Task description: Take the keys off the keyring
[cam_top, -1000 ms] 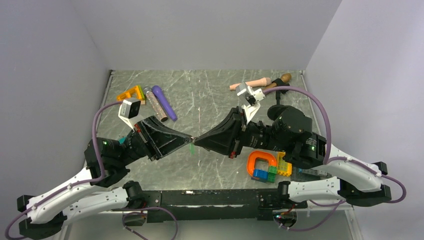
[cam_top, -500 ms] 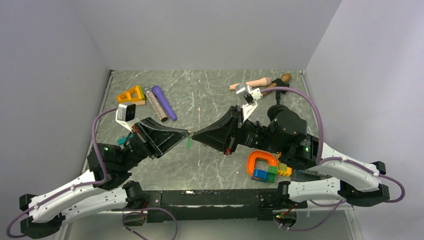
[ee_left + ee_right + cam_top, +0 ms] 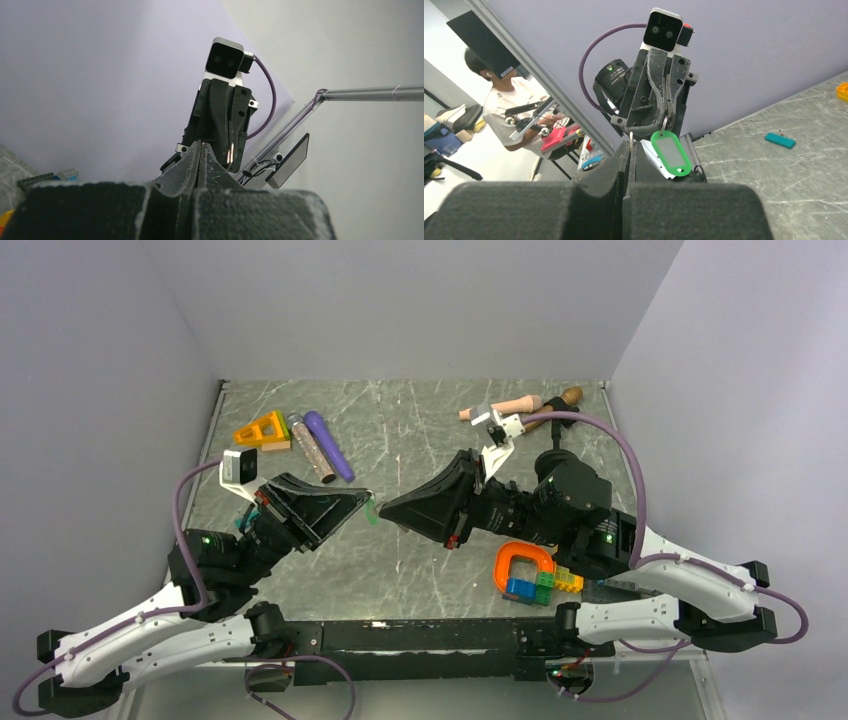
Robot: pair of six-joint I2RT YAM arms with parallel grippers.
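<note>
Dangling from keyring (image 3: 664,123) pinched in left gripper (image 3: 664,118): green key (image 3: 670,154) tag.

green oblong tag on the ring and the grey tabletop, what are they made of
Bright green oblong tag: likely glossy plastic, with saturated colour and a pale label window. Thin ring above it: probably metal, silvery glint. Grey veined tabletop: marble or marble-print laminate; the look leaves that open.

Above the middle of the marble table (image 3: 420,430), the left gripper (image 3: 366,497) and the right gripper (image 3: 384,509) point tip to tip, a small gap between them, jaws shut, with a green key (image 3: 372,514) tag dangling just beneath. Far left lie an orange triangle (image 3: 262,429) and a purple tube (image 3: 330,445). Near right, an orange horseshoe (image 3: 524,562) touches coloured bricks (image 3: 548,583).
</note>
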